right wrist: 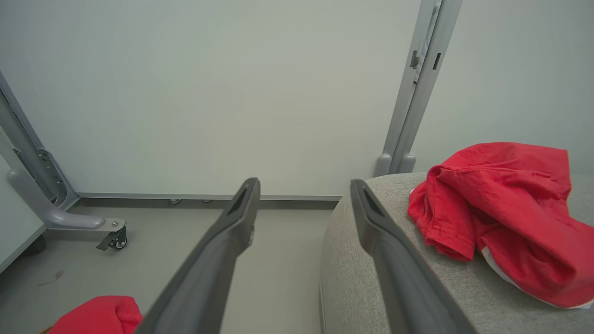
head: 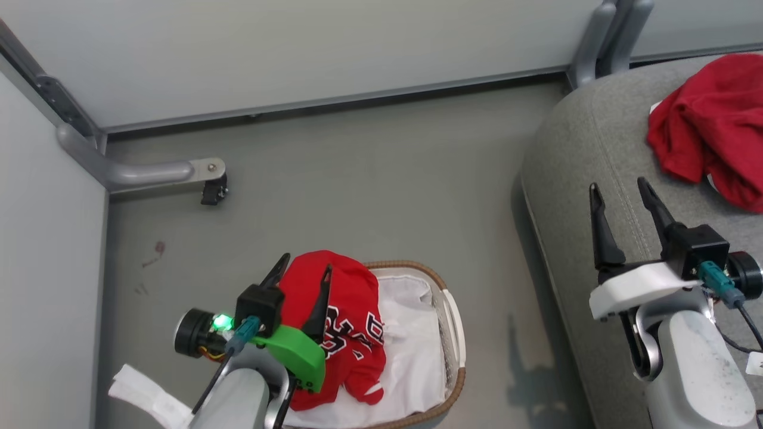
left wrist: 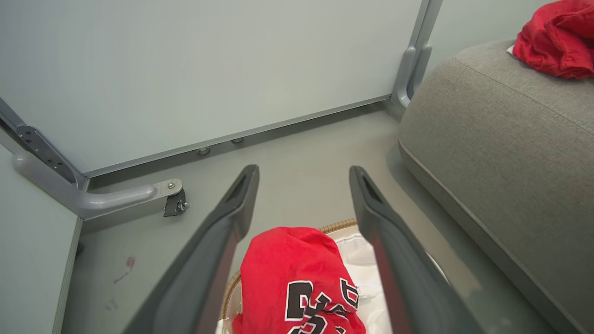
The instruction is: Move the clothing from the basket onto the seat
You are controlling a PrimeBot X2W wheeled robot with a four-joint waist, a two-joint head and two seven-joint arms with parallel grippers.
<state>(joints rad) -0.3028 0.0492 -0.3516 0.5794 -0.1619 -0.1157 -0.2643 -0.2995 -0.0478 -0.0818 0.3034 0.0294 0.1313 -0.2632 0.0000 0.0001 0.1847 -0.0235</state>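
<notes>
Roughly, jersey point(head: 351, 310) runs near-to-far along L side of basket point(head: 458, 333).

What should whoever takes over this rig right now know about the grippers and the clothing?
Left gripper: open, holding nothing, fingers over the lettered jersey.
Right gripper: open, empty, above the left part of the seat.
Things: the jersey lies bunched in the basket on the floor; the other red garment lies crumpled on the seat.
Done: one garment moved.
Left: grasp the jersey, lift it out and lay it on the seat.
</notes>
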